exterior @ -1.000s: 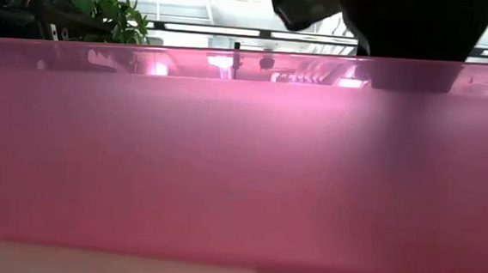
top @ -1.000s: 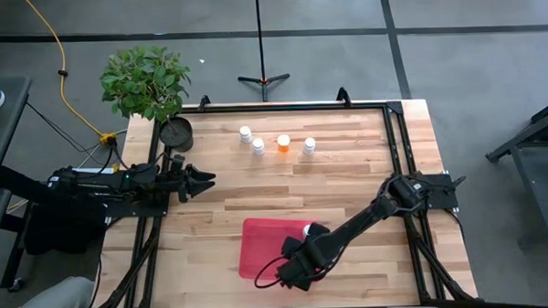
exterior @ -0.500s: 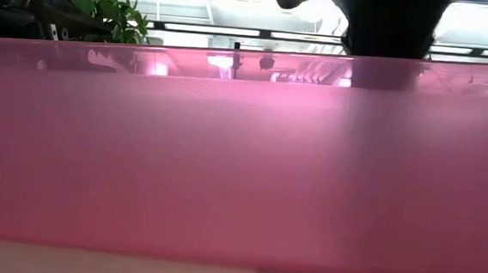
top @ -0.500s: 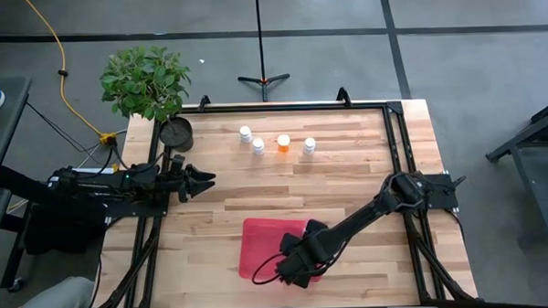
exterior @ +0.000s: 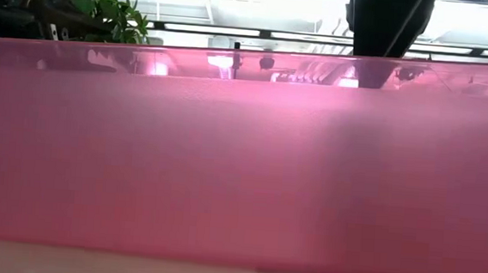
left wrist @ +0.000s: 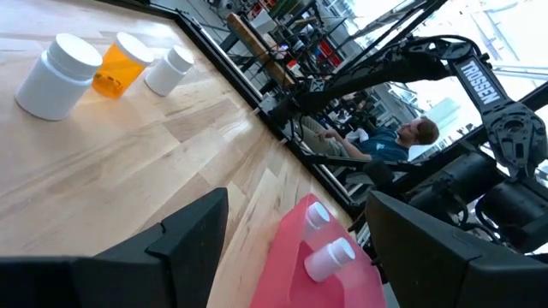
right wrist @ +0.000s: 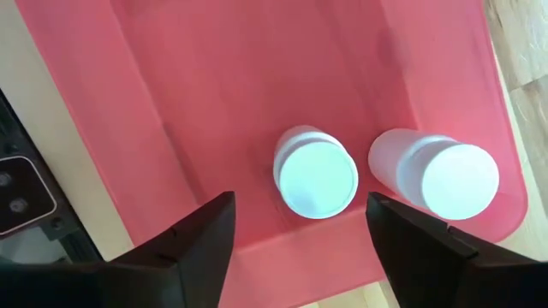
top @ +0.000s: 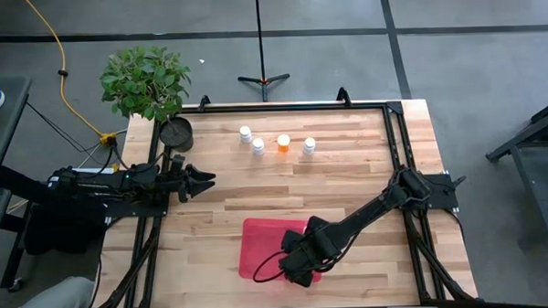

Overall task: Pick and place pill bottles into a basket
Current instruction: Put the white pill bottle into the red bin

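The right gripper point(right wrist: 295, 235) hangs over the basket point(right wrist: 154, 94), its fingers spread and empty; two white bottles point(right wrist: 314, 174) stand inside. Four more wait beyond the basket, near the idle, open-fingered left gripper point(top: 202, 180); the right gripper must fetch one next

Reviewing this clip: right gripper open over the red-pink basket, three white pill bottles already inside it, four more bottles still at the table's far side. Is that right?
Not quite. The basket holds two white pill bottles, not three; the right wrist view shows both, one between the open fingers of the right gripper. The rest stands: four bottles, one orange, remain at the table's far side in the high view.
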`<act>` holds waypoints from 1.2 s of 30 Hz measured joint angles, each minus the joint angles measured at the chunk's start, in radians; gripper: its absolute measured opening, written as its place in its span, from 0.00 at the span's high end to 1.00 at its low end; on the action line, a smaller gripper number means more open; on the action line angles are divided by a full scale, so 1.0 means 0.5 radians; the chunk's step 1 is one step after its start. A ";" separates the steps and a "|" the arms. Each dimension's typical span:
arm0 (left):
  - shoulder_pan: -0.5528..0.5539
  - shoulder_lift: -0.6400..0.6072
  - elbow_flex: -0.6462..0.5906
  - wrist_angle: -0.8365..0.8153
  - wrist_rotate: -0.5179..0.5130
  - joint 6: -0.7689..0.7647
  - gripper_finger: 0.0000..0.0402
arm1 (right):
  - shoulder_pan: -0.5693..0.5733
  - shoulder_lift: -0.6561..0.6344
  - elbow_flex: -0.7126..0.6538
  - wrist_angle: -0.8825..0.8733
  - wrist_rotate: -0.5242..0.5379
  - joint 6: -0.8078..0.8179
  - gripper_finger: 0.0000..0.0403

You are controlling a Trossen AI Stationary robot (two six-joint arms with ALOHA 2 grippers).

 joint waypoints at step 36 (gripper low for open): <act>0.000 0.001 0.000 0.000 -0.002 0.037 0.23 | -0.556 -0.042 0.970 -0.795 0.718 -0.631 0.37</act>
